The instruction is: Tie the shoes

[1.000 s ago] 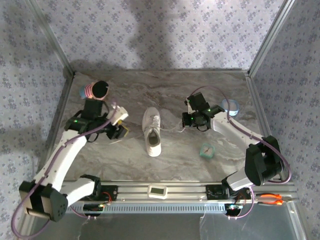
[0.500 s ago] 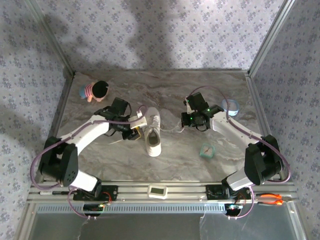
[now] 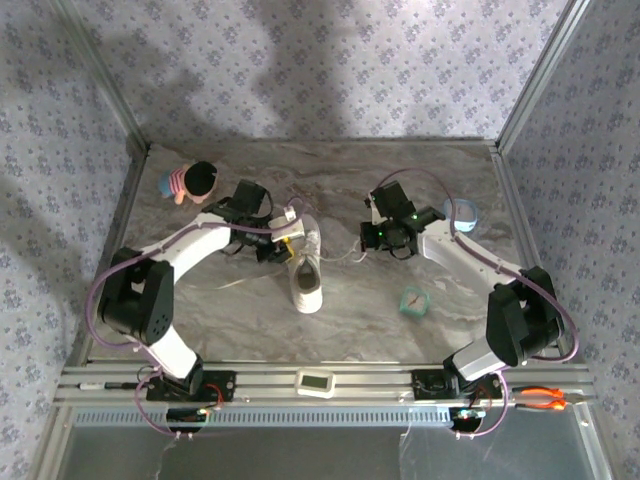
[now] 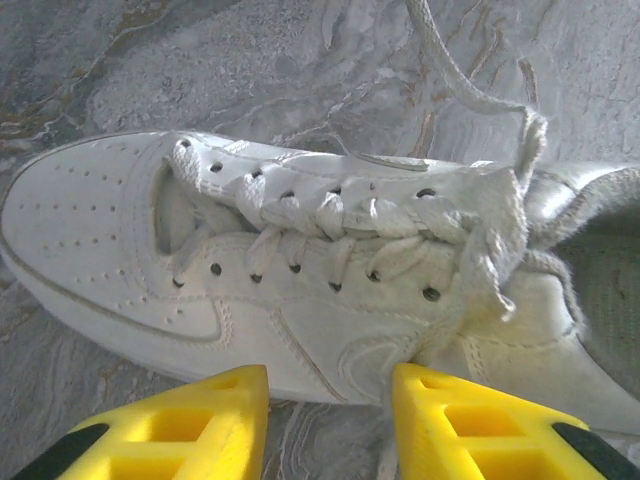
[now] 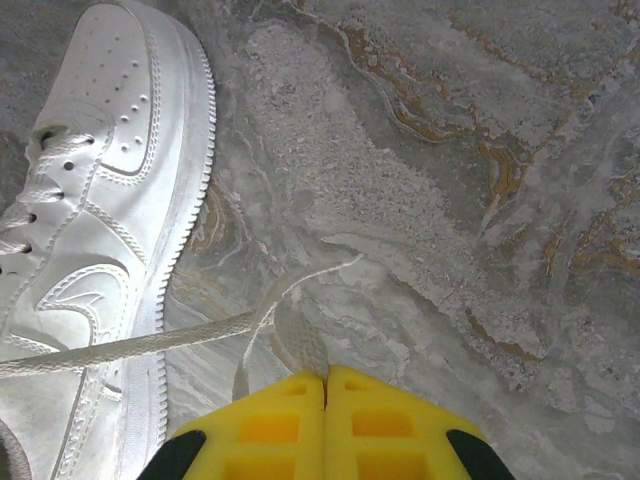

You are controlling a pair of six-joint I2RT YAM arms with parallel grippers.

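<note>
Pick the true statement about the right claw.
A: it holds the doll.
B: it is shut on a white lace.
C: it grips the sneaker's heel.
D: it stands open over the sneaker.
B: in the right wrist view, the right claw has its fingers pressed together, pinching the white lace that runs off the sneaker.

Soft even light; broad blurry shadows lie on the back wall [image 3: 300, 60]. Top view is coarse, the sneaker [image 3: 304, 262] nearly washed out; wrist views are sharper.

Left gripper [image 4: 328, 400], formerly out near the doll [image 3: 190, 181], now just beside the sneaker [image 3: 305, 262].
</note>
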